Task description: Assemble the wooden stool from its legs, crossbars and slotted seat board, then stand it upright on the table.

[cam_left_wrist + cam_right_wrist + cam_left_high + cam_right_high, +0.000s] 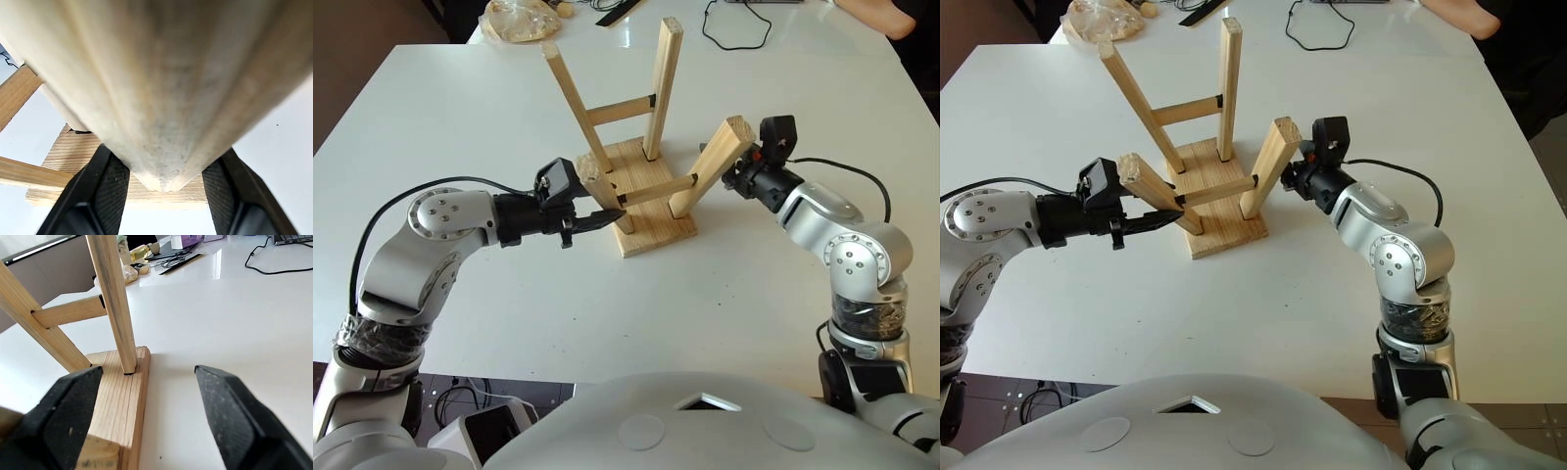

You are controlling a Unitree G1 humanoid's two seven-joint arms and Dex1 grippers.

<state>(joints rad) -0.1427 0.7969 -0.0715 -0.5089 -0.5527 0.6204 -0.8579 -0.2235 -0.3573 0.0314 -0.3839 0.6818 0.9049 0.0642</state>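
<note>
The wooden stool lies upside down, its seat board (656, 238) flat on the white table and its legs pointing up. Two far legs (663, 88) are joined by a crossbar (619, 110). A second crossbar (658, 191) links the two near legs. My left gripper (604, 216) is shut on the near-left leg (161, 98), high up above the board, with a pad (110, 191) on each side. My right gripper (149, 370) is open, just behind the leaning near-right leg (717, 162), with its fingers spread wide.
A crumpled bag (521, 20) and black cables (734, 37) lie at the table's far edge. Bare white tabletop (460, 117) surrounds the stool on all sides. My right arm's cable (847, 168) trails over the table on the right.
</note>
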